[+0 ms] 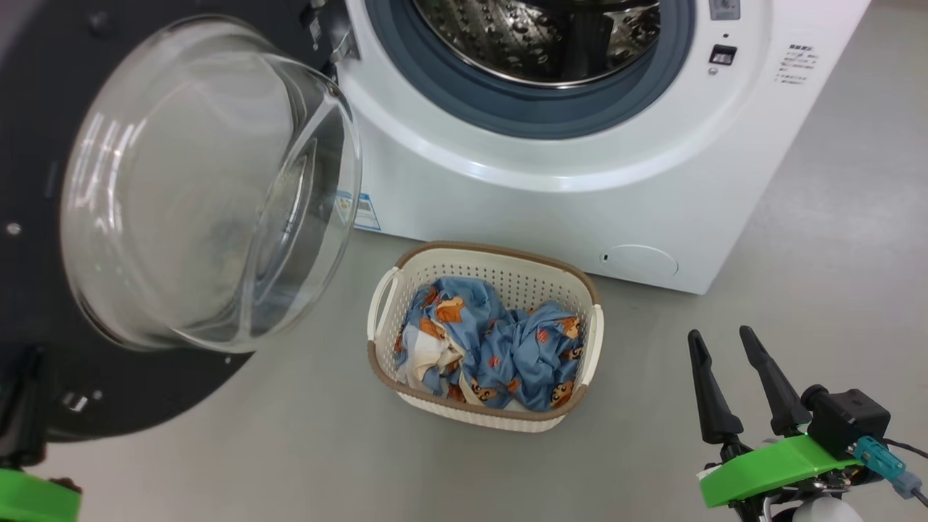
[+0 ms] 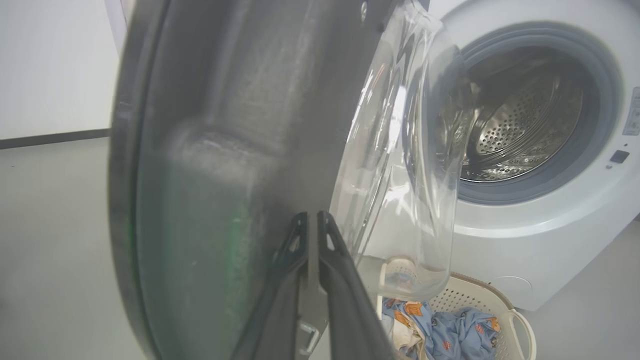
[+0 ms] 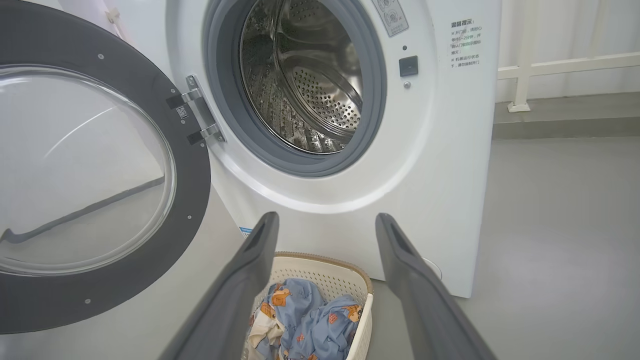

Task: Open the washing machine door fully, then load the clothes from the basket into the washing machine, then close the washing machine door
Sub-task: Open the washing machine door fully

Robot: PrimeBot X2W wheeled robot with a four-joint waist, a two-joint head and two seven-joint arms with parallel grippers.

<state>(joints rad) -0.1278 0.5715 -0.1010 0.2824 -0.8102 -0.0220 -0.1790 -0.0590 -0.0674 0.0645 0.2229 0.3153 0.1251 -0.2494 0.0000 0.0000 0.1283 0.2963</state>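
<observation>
Left gripper (image 2: 312,216) sits closed beside the washing machine door (image 2: 225,150); head view shows right gripper (image 1: 721,333) spread.

You've got plain grey floor (image 1: 834,217) all round, a white wall (image 2: 50,60) with a dark baseboard (image 2: 50,139), plus a white railing (image 3: 575,63) further back.

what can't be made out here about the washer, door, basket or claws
- Left wrist view: whether the shut left claw presses the washing machine door; close-up blur.
- Head view: the top of the drum, cut by the upper edge.
- Every view: how many clothes lie in the basket; folds hide it.
- Right wrist view: the warning text, too small to read.
</observation>
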